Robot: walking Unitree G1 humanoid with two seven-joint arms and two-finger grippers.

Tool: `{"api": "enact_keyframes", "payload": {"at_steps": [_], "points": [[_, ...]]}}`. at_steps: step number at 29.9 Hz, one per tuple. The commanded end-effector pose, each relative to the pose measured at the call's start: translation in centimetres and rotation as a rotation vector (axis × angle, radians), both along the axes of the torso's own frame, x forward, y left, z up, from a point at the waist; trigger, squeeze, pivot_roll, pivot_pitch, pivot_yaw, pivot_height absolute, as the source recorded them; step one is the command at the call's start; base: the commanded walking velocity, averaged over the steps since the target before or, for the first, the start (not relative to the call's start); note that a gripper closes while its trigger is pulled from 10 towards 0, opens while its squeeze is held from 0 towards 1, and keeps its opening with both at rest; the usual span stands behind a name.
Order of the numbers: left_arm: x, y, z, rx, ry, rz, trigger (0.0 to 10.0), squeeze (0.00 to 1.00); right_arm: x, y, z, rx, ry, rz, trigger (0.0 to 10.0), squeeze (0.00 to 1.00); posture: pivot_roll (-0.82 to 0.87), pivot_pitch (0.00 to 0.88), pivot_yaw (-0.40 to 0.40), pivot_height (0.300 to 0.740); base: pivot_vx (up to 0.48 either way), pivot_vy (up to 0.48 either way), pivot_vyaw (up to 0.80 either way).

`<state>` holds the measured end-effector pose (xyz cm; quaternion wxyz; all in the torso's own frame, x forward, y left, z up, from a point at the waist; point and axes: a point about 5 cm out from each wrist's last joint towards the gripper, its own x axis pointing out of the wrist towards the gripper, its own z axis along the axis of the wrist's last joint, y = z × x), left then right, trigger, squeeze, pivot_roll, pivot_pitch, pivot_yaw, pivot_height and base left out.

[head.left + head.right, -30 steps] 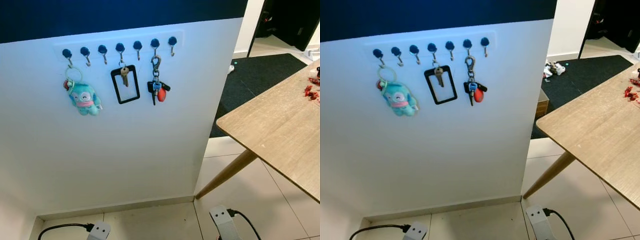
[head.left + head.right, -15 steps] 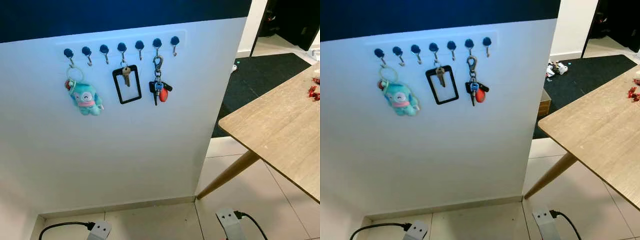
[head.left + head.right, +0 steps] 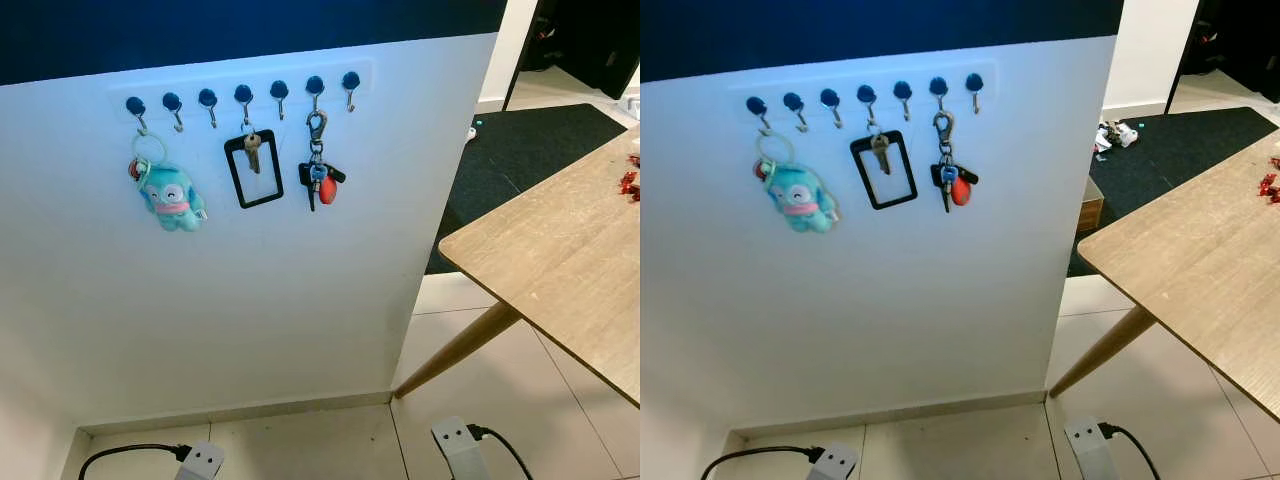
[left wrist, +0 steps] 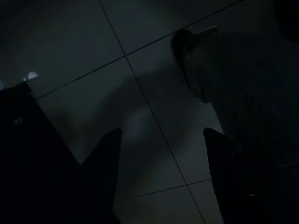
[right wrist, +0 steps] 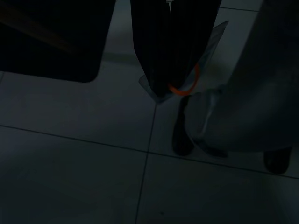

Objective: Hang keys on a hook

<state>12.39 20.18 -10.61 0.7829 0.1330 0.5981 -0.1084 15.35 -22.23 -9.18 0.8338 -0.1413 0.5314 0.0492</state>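
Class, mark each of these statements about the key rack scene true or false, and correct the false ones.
1. The hook rail has seven hooks. True.
2. The teal plush keychain hangs from the rightmost hook. False: it hangs from the leftmost hook.
3. The black rectangular frame hangs left of the key bunch with the red fob. True.
4. The wooden table stands left of the wall. False: it stands to the right.
5. The right tool is shut on something with an orange ring. True.

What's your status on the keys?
Left gripper open, idle. Right gripper shut on orange ring, hanging low. Hook rack ahead, four hooks free. Table off right.
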Motion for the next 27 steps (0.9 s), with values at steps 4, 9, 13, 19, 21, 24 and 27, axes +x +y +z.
{"api": "enact_keyframes", "payload": {"at_steps": [4,9,13,19,21,24,27], "points": [[-0.3,-0.2,-0.1,-0.005,0.013,-0.005,10.0,0.00,0.2,0.7,-0.1,0.008,0.001,0.005,10.0,0.00,-0.10,0.033,0.077,0.740,0.000,0.000,0.00],[-0.4,-0.2,-0.2,-0.006,0.016,-0.008,10.0,0.00,0.4,1.4,-0.1,0.014,0.001,0.011,10.0,0.00,-0.10,0.034,0.078,0.740,0.000,0.000,0.00],[-0.4,-0.2,-0.2,-0.006,0.016,-0.008,10.0,0.00,0.4,1.5,-0.1,0.016,0.000,0.010,10.0,0.00,-0.10,0.034,0.078,0.740,0.000,0.000,0.00],[-0.5,-0.2,-0.2,-0.007,0.018,-0.006,10.0,0.00,0.5,1.6,-0.1,0.017,0.000,0.012,10.0,0.00,-0.10,0.034,0.078,0.740,0.000,0.000,0.00],[-0.5,-0.2,-0.2,-0.007,0.018,-0.007,10.0,0.00,0.5,1.5,-0.1,0.017,0.000,0.011,10.0,0.00,-0.10,0.034,0.078,0.740,0.000,0.000,0.00],[-0.5,-0.2,-0.2,-0.007,0.020,-0.007,10.0,0.00,0.3,1.1,-0.1,0.013,0.004,0.010,10.0,0.00,-0.10,0.034,0.078,0.740,0.000,0.000,0.00],[-0.5,-0.2,-0.2,-0.008,0.020,-0.007,10.0,0.00,0.0,0.6,-0.1,0.008,0.010,0.007,10.0,0.00,-0.10,0.039,0.078,0.740,0.000,0.000,0.00]]}}
